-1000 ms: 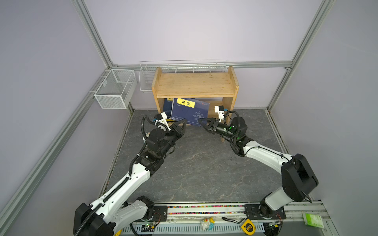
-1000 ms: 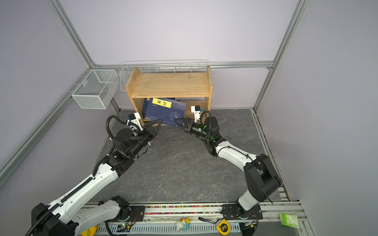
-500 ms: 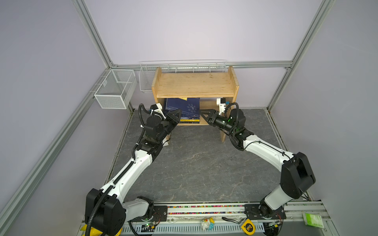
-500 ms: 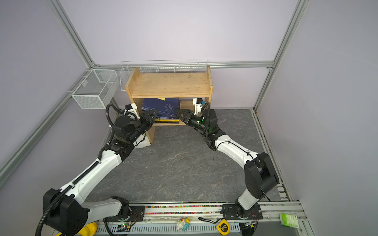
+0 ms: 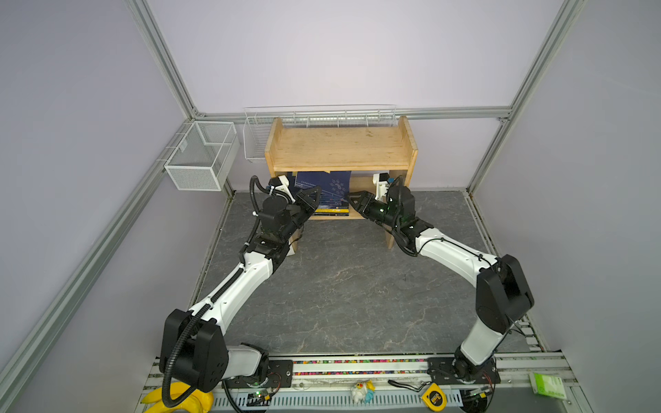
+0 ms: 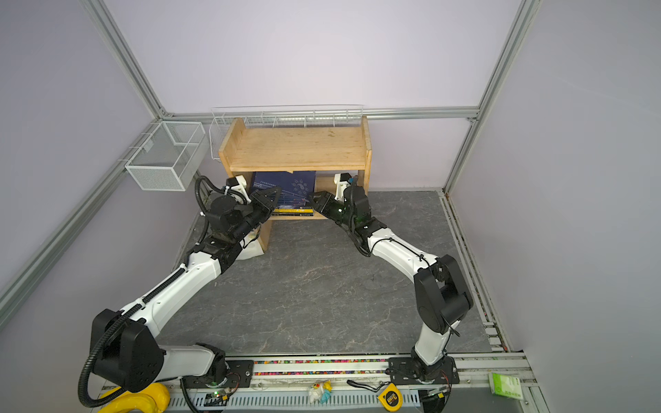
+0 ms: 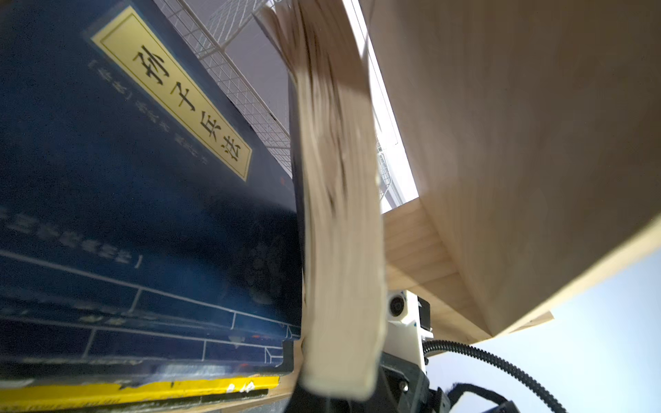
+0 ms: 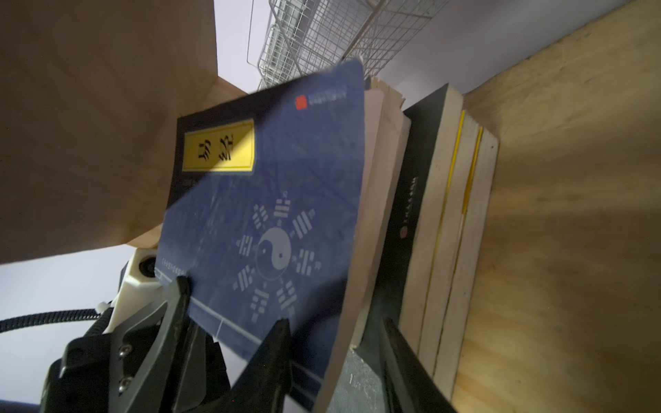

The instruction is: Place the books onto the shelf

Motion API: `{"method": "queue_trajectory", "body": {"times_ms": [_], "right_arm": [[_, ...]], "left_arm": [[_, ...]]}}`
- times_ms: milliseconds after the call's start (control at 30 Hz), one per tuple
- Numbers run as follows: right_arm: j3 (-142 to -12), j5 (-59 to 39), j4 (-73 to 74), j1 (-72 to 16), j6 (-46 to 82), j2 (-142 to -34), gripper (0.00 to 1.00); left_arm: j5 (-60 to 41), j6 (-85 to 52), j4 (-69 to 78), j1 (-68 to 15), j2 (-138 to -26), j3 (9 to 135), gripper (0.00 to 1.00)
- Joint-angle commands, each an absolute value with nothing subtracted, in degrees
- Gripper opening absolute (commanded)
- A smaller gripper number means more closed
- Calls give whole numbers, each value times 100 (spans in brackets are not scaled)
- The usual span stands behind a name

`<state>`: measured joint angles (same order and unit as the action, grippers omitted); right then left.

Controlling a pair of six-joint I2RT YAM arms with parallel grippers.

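The wooden shelf (image 5: 339, 150) (image 6: 297, 148) stands at the back. A stack of books (image 5: 331, 211) (image 8: 447, 214) lies on its lower board: a navy one with a yellow label (image 7: 107, 214) on top, yellow and black ones beneath. Another navy book (image 5: 323, 186) (image 8: 279, 214), with a yin-yang cover, hangs tilted over that stack. My left gripper (image 5: 309, 200) (image 8: 175, 304) is shut on its near left edge. My right gripper (image 5: 354, 200) (image 8: 338, 357) straddles its right corner, jaws open, with a gap on one side.
A white soft packet (image 6: 250, 250) lies by the shelf's left leg, under my left arm. Wire baskets (image 5: 200, 157) hang on the left wall and behind the shelf. A tape measure (image 5: 433, 396) and a green box (image 5: 547, 384) sit on the front rail.
Both arms have pushed forward, carrying the navy book from the shelf's opening deeper into the lower compartment over the stack. The right jaws have narrowed a little.
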<state>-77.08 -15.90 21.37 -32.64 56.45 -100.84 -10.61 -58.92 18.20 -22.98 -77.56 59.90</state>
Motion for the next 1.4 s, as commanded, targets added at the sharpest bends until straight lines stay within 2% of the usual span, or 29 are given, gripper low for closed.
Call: {"method": "queue_trajectory", "body": {"times_ms": [0, 367, 600, 833, 933, 1000, 1100, 1200, 1300, 1367], "right_arm": [[-7942, -1511, 2049, -3261, 5511, -10227, 37], [-8018, -1473, 2048, -3260, 5623, -10261, 34], [-8252, -1456, 2109, -3261, 5710, -10497, 17], [-8290, -1430, 2240, -3261, 5783, -10582, 11], [-8281, -1530, 2342, -3261, 5805, -10600, 15], [-8290, -1626, 2347, -3258, 5850, -10617, 28], [-8293, -1616, 2095, -3262, 5821, -10583, 42], [-8224, -1599, 1954, -3269, 5766, -10514, 42], [-8152, -1704, 2142, -3261, 5878, -10485, 33], [-8122, -1797, 2298, -3261, 5975, -10472, 31]], "left_arm": [[-979, -6091, 2276, -2149, -7888, 6310, 0], [-830, -5977, 2311, -2039, -8000, 6345, 0], [-835, -6040, 2393, -2039, -8165, 6373, 0], [-619, -5923, 2069, -2037, -8047, 6372, 0], [-531, -5893, 1917, -2037, -8014, 6402, 0], [-523, -5883, 1876, -2037, -8022, 6416, 0], [-525, -5906, 1987, -2039, -8024, 6391, 0], [-569, -5906, 2085, -2039, -8040, 6398, 0], [-602, -5916, 2149, -2038, -8068, 6402, 0], [-607, -5919, 2148, -2039, -8085, 6407, 0]]}}
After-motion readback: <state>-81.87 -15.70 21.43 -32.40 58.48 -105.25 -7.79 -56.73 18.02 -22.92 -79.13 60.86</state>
